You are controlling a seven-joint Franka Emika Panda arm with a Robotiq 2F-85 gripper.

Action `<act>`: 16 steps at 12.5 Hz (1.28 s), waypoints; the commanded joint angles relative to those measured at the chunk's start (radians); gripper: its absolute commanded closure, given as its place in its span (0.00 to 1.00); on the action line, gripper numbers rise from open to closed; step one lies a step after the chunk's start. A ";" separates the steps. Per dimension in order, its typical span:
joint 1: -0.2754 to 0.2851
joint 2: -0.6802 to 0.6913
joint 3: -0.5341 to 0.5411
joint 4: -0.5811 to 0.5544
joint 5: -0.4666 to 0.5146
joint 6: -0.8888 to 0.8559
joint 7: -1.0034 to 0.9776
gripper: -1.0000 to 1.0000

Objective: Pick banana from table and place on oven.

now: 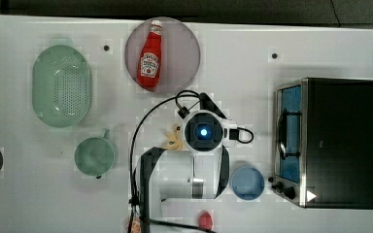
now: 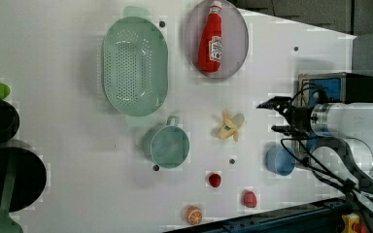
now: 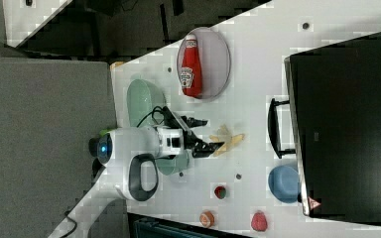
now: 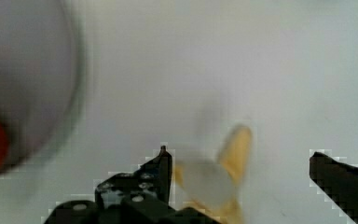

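White flat surface (image 1: pixel 252 63) with a few small dark holes. On it, in the top view: green colander (image 1: pixel 61 86) at the left, green mug (image 1: pixel 94 156) just below it, grey plate (image 1: pixel 162 54) with a ketchup bottle at the top, banana (image 1: pixel 173 138) near the middle, blue bowl (image 1: pixel 247 182) beside the oven (image 1: pixel 342 143) at the right. In the left view: strawberry (image 2: pixel 214 180), another red piece (image 2: pixel 249 198) and orange slice (image 2: pixel 194 215) near the bottom edge.
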State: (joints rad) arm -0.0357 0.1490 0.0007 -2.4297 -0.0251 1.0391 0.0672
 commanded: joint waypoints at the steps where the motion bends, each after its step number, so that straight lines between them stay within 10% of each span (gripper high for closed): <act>1: 0.007 0.083 -0.011 -0.045 0.007 0.073 0.036 0.00; 6: 0.007 0.173 -0.010 -0.056 0.007 0.169 0.037 0.04; 12: 0.008 0.180 -0.009 -0.054 0.007 0.186 0.037 0.74; 16: 0.008 0.135 -0.009 -0.027 0.007 0.186 0.037 0.79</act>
State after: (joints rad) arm -0.0382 0.3281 0.0028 -2.4727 -0.0303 1.2266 0.0676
